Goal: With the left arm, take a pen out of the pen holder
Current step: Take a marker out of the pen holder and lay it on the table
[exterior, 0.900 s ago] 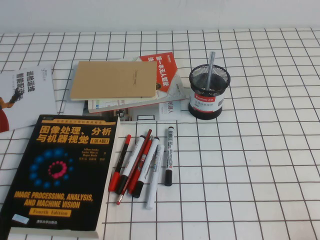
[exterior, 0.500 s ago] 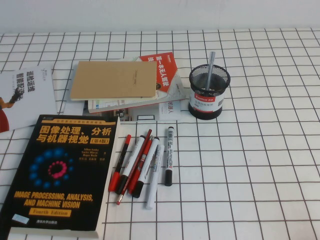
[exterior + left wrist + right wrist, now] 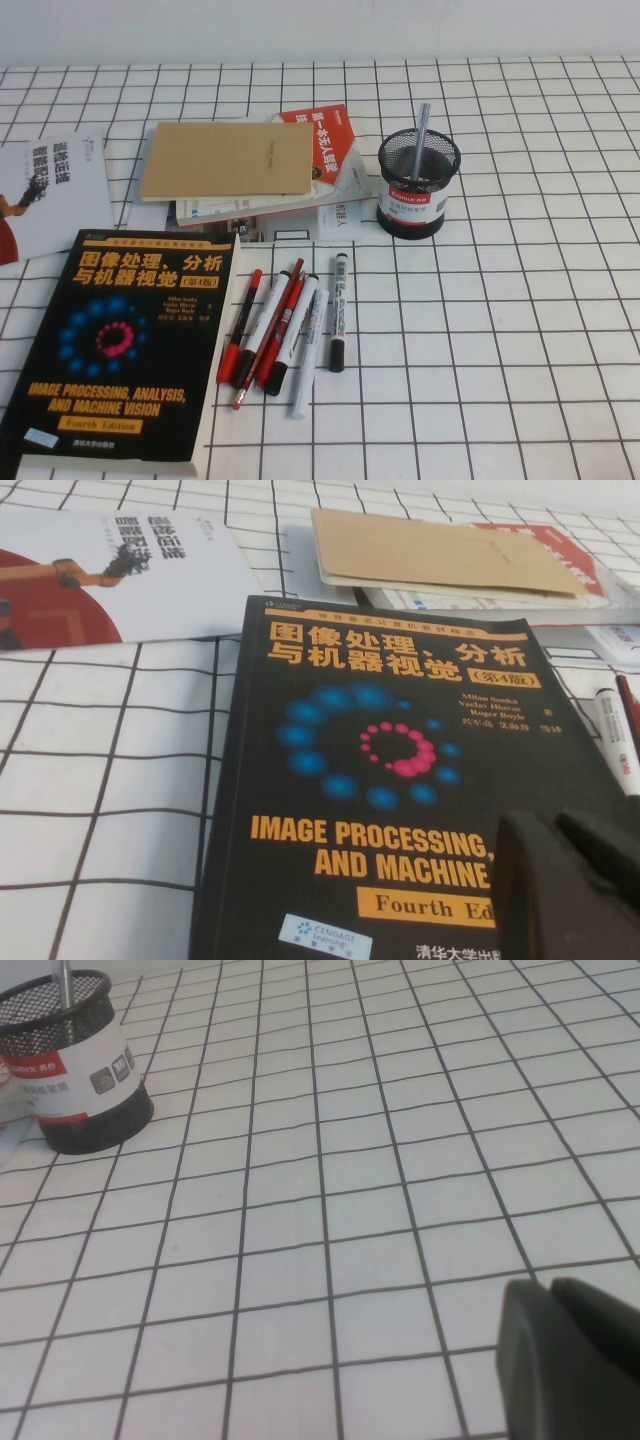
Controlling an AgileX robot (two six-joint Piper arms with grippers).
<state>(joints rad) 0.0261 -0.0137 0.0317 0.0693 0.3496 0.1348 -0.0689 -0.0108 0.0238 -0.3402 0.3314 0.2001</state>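
A black mesh pen holder (image 3: pixel 419 183) with a white and red label stands on the gridded tablecloth right of the book stack. One grey pen (image 3: pixel 421 128) stands upright in it. The right wrist view shows the pen holder (image 3: pixel 78 1070) far ahead, with the pen (image 3: pixel 66 975) rising from it. My left gripper (image 3: pixel 555 825) hovers over the black textbook (image 3: pixel 400 780), shut with nothing between its fingers, far from the holder. My right gripper (image 3: pixel 550 1288) is shut and empty above bare cloth. Neither arm shows in the high view.
The black textbook (image 3: pixel 120 340) lies at the front left. Several markers and pens (image 3: pixel 285 325) lie side by side next to it. A brown envelope on stacked books (image 3: pixel 228 160) lies behind, and a magazine (image 3: pixel 45 190) at the far left.
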